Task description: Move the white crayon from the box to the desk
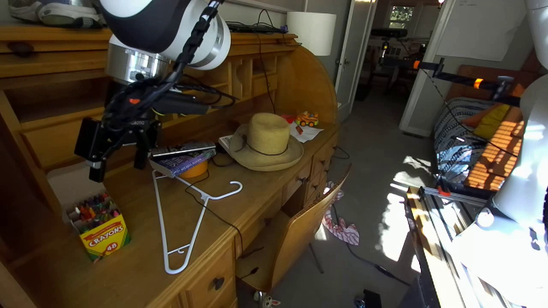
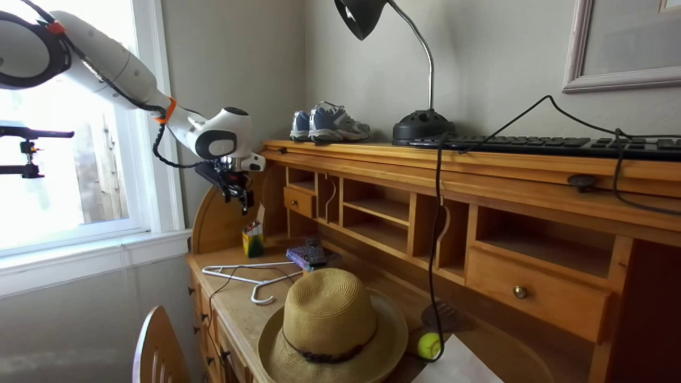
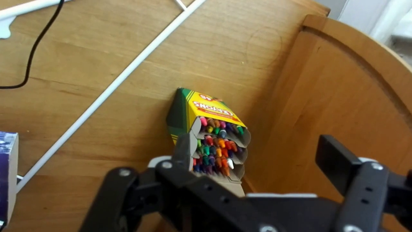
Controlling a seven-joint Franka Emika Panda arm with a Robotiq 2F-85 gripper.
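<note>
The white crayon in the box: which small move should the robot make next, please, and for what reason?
Probably shift the gripper slightly to centre the white crayon between its jaws before going down. The jaws are open and higher than the box, and in the wrist view the crayon appears nearer the jaw on the picture's left.

White crayon [image 3: 230, 163]; yellow-and-green box [image 1: 105, 237]; honey-brown desk [image 1: 139, 239].

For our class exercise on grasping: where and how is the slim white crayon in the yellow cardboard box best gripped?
Grip the slim white crayon by its tip, likely from straight above: it stands among packed coloured crayons in the open, upright yellow cardboard box, so only its upper end shows.
</note>
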